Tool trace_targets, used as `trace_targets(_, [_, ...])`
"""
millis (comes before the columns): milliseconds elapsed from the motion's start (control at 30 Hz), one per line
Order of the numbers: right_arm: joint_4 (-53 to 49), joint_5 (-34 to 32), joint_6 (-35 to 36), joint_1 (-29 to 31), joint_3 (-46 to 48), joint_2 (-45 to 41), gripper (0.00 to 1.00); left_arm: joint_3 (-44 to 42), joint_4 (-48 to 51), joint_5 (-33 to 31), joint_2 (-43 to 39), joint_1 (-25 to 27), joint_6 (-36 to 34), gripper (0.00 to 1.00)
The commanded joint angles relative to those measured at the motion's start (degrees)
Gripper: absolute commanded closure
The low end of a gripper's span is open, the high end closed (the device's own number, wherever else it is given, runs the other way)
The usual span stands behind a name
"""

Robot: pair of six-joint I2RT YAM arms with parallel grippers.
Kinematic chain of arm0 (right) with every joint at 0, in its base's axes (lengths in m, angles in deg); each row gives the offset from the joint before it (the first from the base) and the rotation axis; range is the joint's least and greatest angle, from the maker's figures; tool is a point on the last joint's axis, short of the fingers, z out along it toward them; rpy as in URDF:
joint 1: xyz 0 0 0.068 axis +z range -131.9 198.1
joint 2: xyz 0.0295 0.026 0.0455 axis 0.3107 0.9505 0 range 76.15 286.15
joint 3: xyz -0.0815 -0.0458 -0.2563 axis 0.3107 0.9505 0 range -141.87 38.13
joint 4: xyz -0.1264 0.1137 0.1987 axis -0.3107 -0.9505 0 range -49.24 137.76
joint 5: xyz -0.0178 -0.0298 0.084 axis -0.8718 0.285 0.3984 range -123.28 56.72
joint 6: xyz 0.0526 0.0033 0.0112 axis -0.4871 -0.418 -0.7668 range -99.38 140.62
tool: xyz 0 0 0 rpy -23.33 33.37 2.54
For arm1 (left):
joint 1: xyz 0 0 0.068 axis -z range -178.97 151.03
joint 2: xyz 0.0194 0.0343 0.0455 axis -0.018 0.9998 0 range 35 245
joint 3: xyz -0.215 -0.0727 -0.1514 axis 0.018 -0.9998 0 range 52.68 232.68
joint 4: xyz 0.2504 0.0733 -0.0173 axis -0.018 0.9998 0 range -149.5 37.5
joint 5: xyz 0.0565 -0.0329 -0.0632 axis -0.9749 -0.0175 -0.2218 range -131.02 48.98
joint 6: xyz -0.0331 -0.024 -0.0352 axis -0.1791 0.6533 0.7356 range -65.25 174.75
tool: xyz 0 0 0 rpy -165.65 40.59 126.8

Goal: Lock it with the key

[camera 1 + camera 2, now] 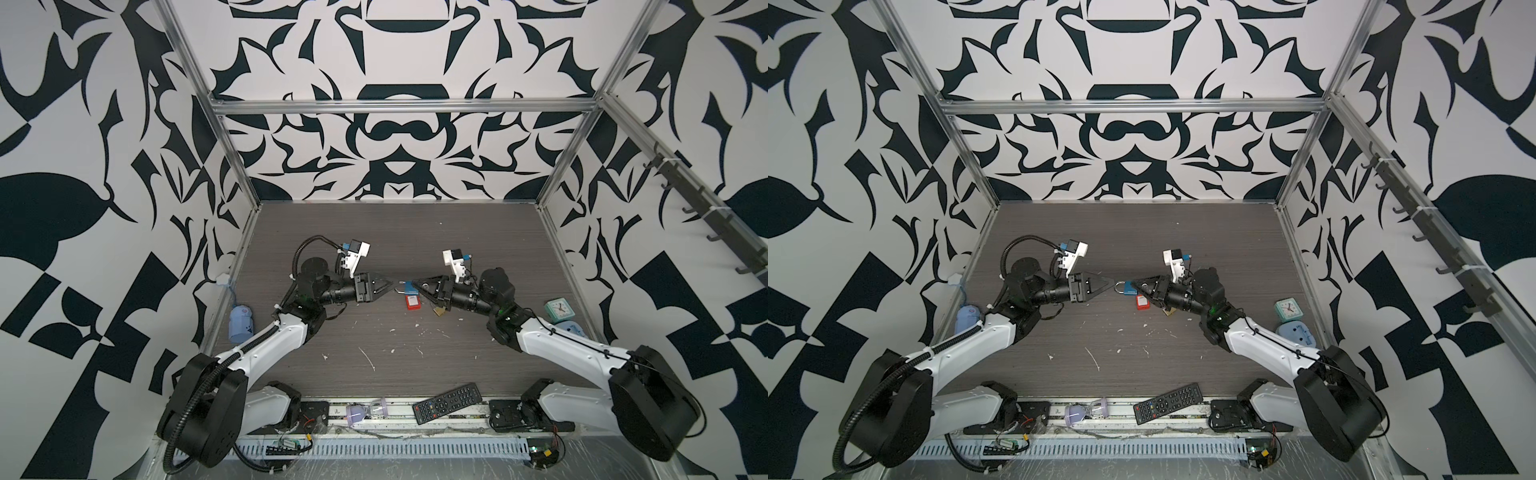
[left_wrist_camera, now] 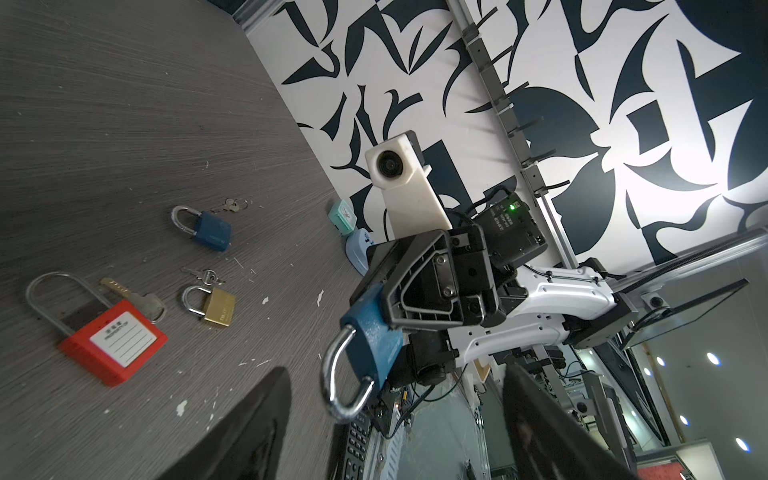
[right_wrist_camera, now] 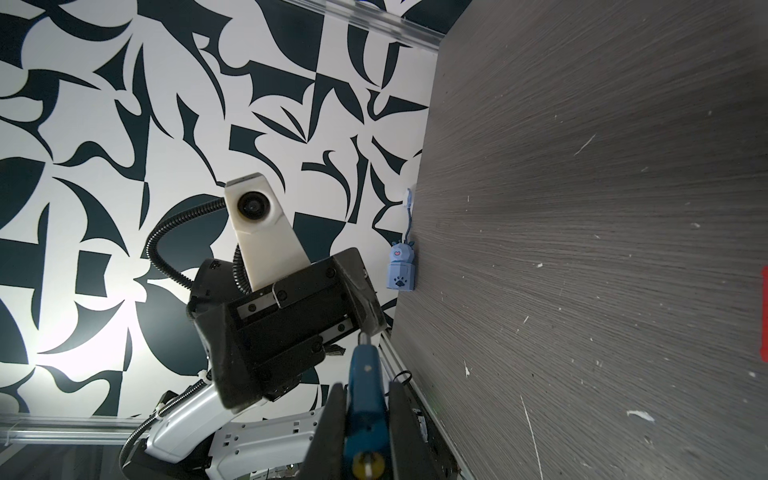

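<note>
1. One remote control [image 1: 448, 402] and one hourglass [image 1: 365, 410] lie on the front rail
2. Four padlocks in all; three rest on the table [image 1: 374, 232] by the right arm: red padlock [image 2: 112, 340] with a single key [image 2: 133, 295], brass padlock [image 2: 219, 306] with a key bunch [image 2: 203, 275], loose blue padlock [image 2: 212, 230] with a second key bunch [image 2: 230, 204]
3. The held blue padlock [image 2: 370, 336] is raised above the table, clamped in the right gripper [image 1: 417, 284]; its shackle points at the left gripper [image 1: 390, 286], whose jaws stand wide apart, empty
4. One green clock [image 1: 559, 309] sits near the right wall; the red padlock's white label is too small to read
</note>
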Motion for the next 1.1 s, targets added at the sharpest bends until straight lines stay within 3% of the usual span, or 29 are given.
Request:
trace_targets(0, [0.91, 0.00, 0.72, -0.08, -1.42, -2.78, 1.00, -0.52, -2.06, 1.62, -0.83, -0.45, -0.74, 0.17])
trace_targets(633, [2.94, 0.00, -0.02, -0.07, -2.39, -3.87, 1.00, -0.79, -11.96, 4.63, 6.47, -0.29, 4.87, 0.19])
trace_targets(767, [4.29, 0.07, -0.65, -0.05, -2.17, -3.54, 1.00, 0.49, -13.12, 5.10, 8.59, 0.79, 6.14, 0.31])
trace_targets(967, [5.29, 0.09, -0.66, 0.34, -2.54, -1.98, 1.00, 1.33, -18.34, 5.01, 11.22, 3.46, 9.49, 0.57])
trace_targets(1067, [5.54, 0.09, -0.57, 0.39, -2.72, -1.50, 1.00, 1.40, -21.40, 5.07, 12.54, 4.12, 11.40, 0.59])
